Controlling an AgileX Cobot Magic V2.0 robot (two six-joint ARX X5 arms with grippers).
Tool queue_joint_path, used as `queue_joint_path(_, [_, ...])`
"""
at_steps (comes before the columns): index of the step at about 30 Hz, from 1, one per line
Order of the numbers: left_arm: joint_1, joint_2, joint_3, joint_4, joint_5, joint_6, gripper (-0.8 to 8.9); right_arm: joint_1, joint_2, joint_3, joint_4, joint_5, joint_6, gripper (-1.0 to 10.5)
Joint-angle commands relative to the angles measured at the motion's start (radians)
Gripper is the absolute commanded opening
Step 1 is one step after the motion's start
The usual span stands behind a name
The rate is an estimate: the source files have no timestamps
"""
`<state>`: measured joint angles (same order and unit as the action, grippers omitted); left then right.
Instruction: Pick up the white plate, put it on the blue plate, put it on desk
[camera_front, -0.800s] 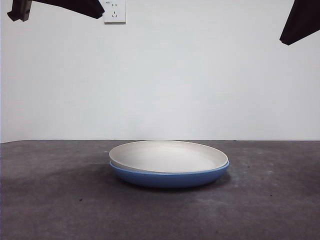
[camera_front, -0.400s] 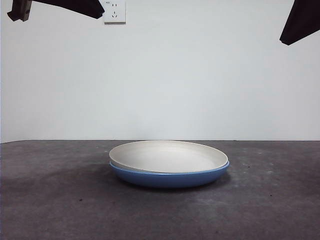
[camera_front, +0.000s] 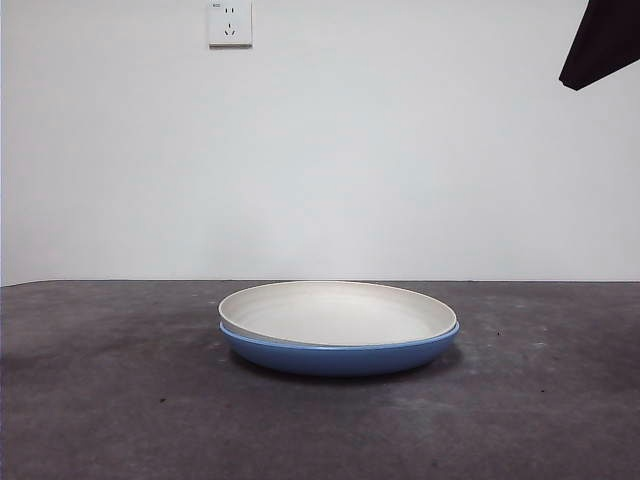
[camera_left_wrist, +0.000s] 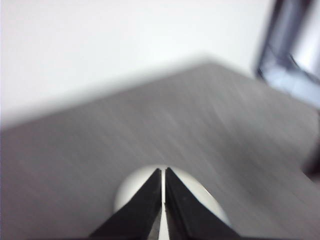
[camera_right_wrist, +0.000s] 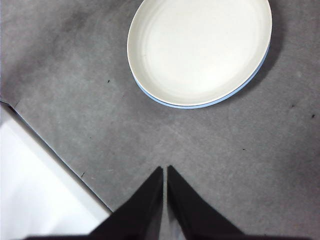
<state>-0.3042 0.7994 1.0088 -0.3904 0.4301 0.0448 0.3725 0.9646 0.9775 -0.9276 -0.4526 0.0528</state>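
Note:
The white plate (camera_front: 338, 312) rests inside the blue plate (camera_front: 340, 355) at the middle of the desk (camera_front: 110, 400). The right wrist view shows the white plate (camera_right_wrist: 200, 50) from above, with the blue plate's rim (camera_right_wrist: 200, 106) showing along one side. My right gripper (camera_right_wrist: 164, 172) is shut and empty, high above the desk, apart from the plates. It is the dark tip at the front view's top right corner (camera_front: 603, 45). My left gripper (camera_left_wrist: 163, 175) is shut and empty, high up, with the white plate (camera_left_wrist: 129, 187) blurred below it. It is out of the front view.
A wall socket (camera_front: 229, 22) sits on the white wall behind the desk. The desk's edge (camera_right_wrist: 55, 155) runs close to my right gripper in the right wrist view. A dark frame (camera_left_wrist: 292, 45) stands at the desk's side in the left wrist view.
The left arm's dark tip has left the front view's top left corner. The plates and the right arm have not moved.

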Motion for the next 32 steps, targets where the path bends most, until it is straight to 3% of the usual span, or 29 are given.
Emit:
queue_joint_path(1, [0.114, -0.096, -0.077, 0.142, -0.048, 0.03, 0.1, 0.006, 0.007, 0.017, 0.008, -0.003, -0.012, 0.1])
queue_joint_path(6, [0.259, -0.3, -0.279, 0.314, -0.242, 0.029, 0.1, 0.006, 0.007, 0.017, 0.008, -0.003, -0.012, 0.1])
queue_joint_path(11, [0.333, -0.468, -0.471, 0.337, -0.335, 0.029, 0.1, 0.006, 0.007, 0.017, 0.008, -0.003, -0.012, 0.1])
queue_joint_path(21, [0.361, -0.686, -0.783, 0.338, -0.348, 0.013, 0.1, 0.006, 0.007, 0.017, 0.008, -0.003, -0.012, 0.1])
queue_joint_path(32, [0.361, -0.782, -0.937, 0.33, -0.349, 0.014, 0.1, 0.006, 0.007, 0.017, 0.008, -0.003, -0.012, 0.1])
